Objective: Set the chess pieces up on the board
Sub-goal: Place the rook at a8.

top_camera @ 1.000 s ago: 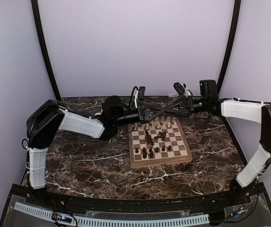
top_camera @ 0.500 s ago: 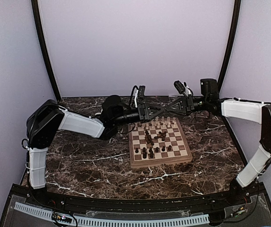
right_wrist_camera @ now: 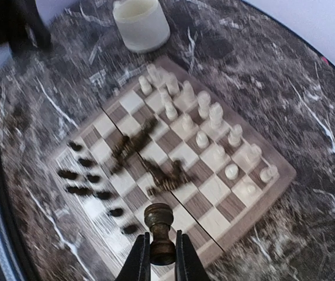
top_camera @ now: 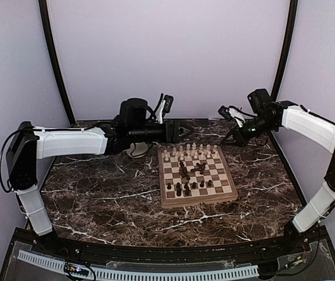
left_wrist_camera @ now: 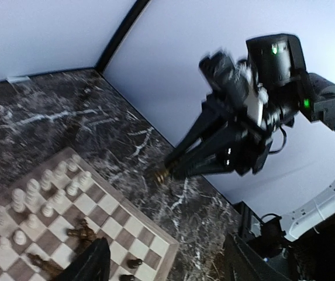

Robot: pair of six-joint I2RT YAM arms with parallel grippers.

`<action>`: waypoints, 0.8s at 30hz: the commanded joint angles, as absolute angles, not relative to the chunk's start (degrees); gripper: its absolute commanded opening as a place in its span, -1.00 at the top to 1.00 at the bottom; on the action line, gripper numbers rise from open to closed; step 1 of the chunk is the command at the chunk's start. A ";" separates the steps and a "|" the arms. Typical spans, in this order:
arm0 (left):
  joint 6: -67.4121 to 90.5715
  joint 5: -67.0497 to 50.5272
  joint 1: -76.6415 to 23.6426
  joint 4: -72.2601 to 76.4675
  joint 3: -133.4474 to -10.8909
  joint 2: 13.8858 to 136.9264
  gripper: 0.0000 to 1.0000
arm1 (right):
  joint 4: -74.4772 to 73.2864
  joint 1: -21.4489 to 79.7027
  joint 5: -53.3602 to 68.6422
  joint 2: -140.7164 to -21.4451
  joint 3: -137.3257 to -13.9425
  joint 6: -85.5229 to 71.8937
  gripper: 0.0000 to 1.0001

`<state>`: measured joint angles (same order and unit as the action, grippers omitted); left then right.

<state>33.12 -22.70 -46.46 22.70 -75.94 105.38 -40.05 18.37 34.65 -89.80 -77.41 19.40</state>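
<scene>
From above, the board (top_camera: 197, 175) lay mid-table, with cream pieces (top_camera: 190, 153) lined along its far rows and dark pieces (top_camera: 186, 188) scattered nearer. The left gripper (top_camera: 186, 130) hung off its far-left corner and the right gripper (top_camera: 225, 141) off its far-right corner. The left wrist view showed its own fingers (left_wrist_camera: 94, 263) spread wide on nothing, and the other arm's tips pinching a small dark piece (left_wrist_camera: 162, 174) above the marble (left_wrist_camera: 50, 117). In the right wrist view the jaws were closed on that piece's stem, holding it upright; placing it well probably meant lowering straight onto a vacant near-row square, clear of the toppled ones, before releasing.
</scene>
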 commanded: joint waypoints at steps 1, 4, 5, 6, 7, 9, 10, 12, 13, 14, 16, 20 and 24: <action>16.44 -8.28 -44.50 2.66 -80.22 98.26 -0.40 | -49.93 21.16 14.61 -86.38 -75.50 35.48 0.95; 12.54 -5.14 -42.47 3.86 -77.46 95.82 -0.41 | -52.45 24.19 8.02 -86.00 -75.09 38.80 0.95; 12.25 -4.01 -42.15 4.92 -75.15 94.35 -0.41 | -53.34 26.15 6.19 -86.04 -74.74 39.49 0.95; 12.16 -3.72 -41.48 6.99 -74.01 93.63 -0.41 | -54.11 27.71 4.53 -86.11 -74.20 40.14 0.95; 12.36 -3.54 -40.87 8.27 -72.12 92.40 -0.41 | -54.70 29.23 3.21 -86.17 -73.27 40.69 0.96; 12.50 -2.94 -40.42 8.91 -70.40 91.01 -0.42 | -55.06 32.18 0.82 -86.14 -70.88 41.41 0.96; 12.18 -2.40 -40.38 8.98 -69.74 90.50 -0.41 | -54.94 33.53 0.27 -86.21 -69.66 41.60 0.96; 11.98 -2.35 -40.38 9.00 -69.46 90.18 -0.42 | -54.70 35.69 -0.48 -86.48 -67.72 41.67 0.96; 11.97 -2.54 -40.42 8.80 -69.54 90.22 -0.42 | -54.46 36.62 -1.38 -86.71 -66.97 41.60 0.97; 12.02 -2.99 -40.42 8.71 -69.68 90.36 -0.43 | -54.11 37.45 -1.95 -86.94 -66.10 41.39 0.96; 12.23 -3.47 -40.43 8.44 -69.82 90.54 -0.42 | -53.29 38.90 -3.25 -87.40 -65.19 41.01 0.97; 12.67 -4.26 -40.39 8.06 -70.02 90.98 -0.43 | -52.44 40.46 -5.20 -88.67 -64.43 40.79 0.97; 12.91 -4.99 -40.38 7.64 -70.28 91.14 -0.43 | -52.04 40.77 -7.08 -90.09 -63.76 41.74 0.97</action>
